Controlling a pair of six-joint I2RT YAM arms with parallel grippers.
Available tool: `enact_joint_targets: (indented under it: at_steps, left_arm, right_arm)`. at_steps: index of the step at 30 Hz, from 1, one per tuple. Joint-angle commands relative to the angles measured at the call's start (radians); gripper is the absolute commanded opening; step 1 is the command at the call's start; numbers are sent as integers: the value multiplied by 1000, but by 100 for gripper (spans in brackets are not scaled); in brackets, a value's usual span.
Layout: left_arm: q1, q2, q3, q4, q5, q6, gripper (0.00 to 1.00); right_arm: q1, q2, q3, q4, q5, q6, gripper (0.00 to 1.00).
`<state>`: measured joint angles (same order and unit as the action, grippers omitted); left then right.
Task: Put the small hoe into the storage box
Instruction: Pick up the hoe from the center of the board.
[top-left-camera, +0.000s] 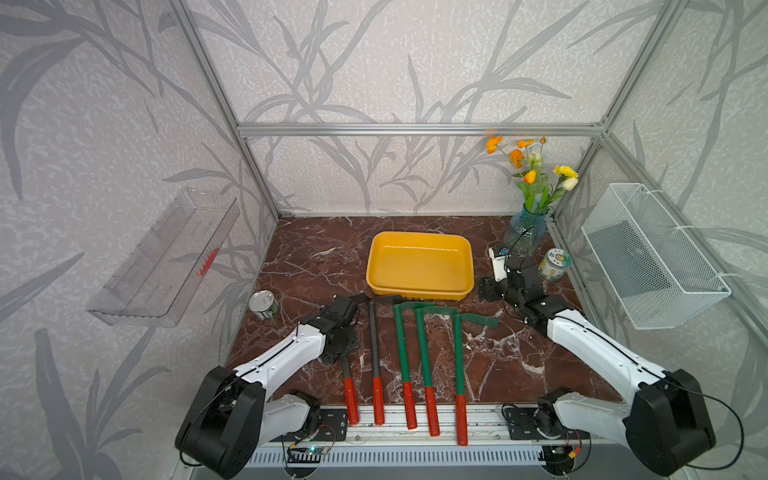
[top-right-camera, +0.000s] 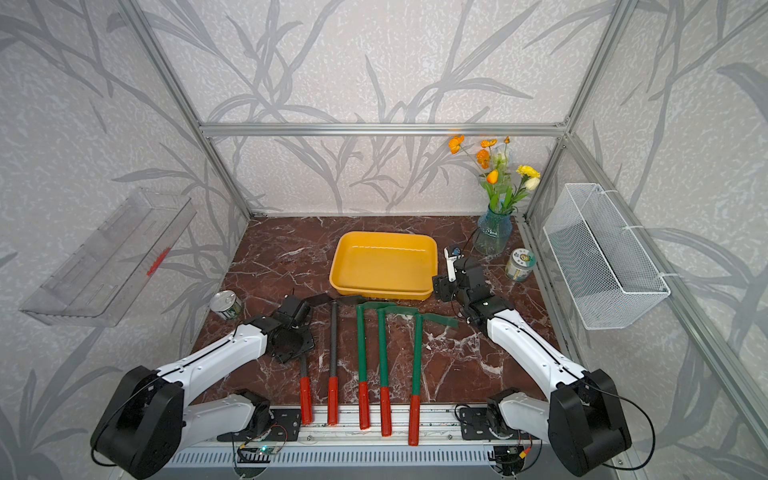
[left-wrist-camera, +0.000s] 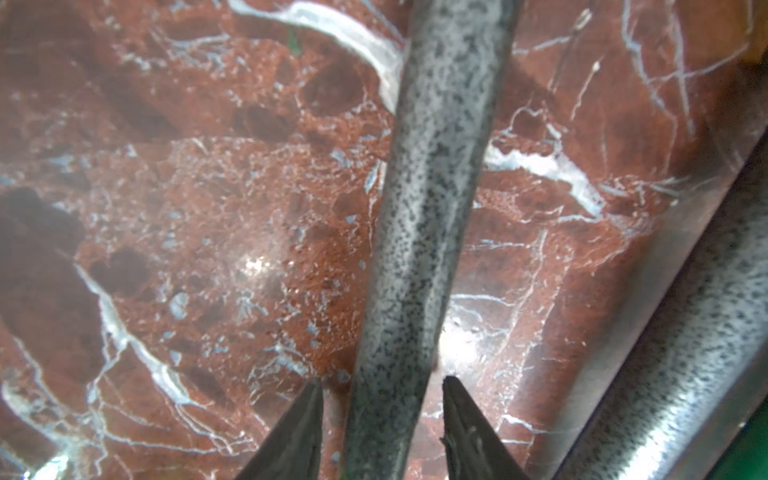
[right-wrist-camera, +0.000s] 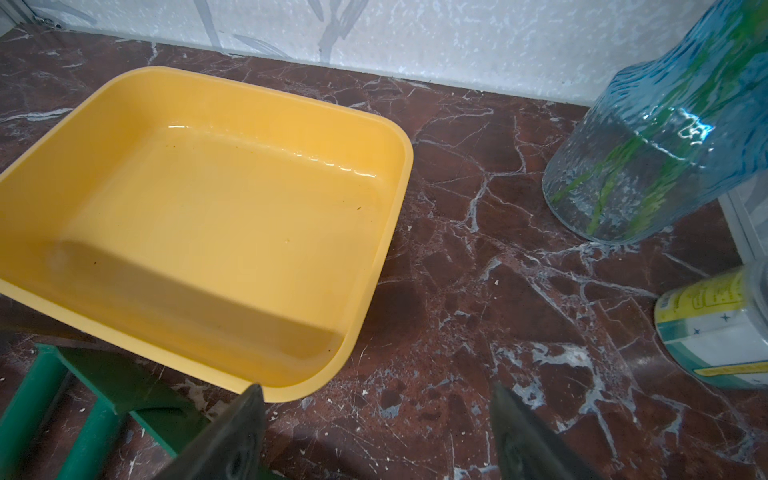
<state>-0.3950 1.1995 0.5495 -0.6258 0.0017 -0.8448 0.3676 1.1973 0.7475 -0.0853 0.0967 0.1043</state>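
We see a tabletop (top-left-camera: 299, 266) of dark red marble with white veins. It is closed in by an aluminium frame (top-left-camera: 415, 129) and by walls (top-left-camera: 374, 62) papered with grey leaves. The storage box (top-left-camera: 419, 266), a shallow yellow rectangular plastic tub, stands at the middle of the surface, nearer to the back edge, and holds nothing. The small hoe (top-left-camera: 351, 399), with a grey speckled shaft and a red grip, lies flat on the marble by the front edge, outside the box. Four other long-handled tools (top-left-camera: 422, 345) lie in a row at its right. A blue glass vase (top-left-camera: 524, 232) with flowers stands in the back right corner.

The left gripper (left-wrist-camera: 382, 415) is low over the hoe. Its dark fingers (left-wrist-camera: 299, 440) stand apart, one at each side of the shaft. A thin strip of marble shows beside one finger; whether the other finger touches the shaft we cannot tell. The right gripper (right-wrist-camera: 376, 411) hovers beside the front right corner of the box, its fingers (right-wrist-camera: 232, 440) wide apart and holding nothing.
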Motion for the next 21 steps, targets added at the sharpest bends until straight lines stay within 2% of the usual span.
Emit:
enact_joint_targets:
  at_steps: [1, 7, 11, 15, 21]
  left_arm:
    - [-5, 3, -22, 3, -6, 17, 44]
    - [-5, -15, -57, 4, -25, 9, 42]
    - [-5, -1, -78, 20, -26, 6, 35]
    - [-6, 6, -86, 26, -25, 9, 26]
    - [-5, -5, -73, 3, -26, 15, 7]
  right_arm:
    - [5, -4, -10, 23, 15, 1, 84]
    - [5, -7, -17, 31, 19, 3, 83]
    - [4, -8, -22, 33, 26, 4, 83]
    - [5, -10, -22, 35, 29, 3, 83]
    - [3, -10, -23, 39, 31, 4, 82]
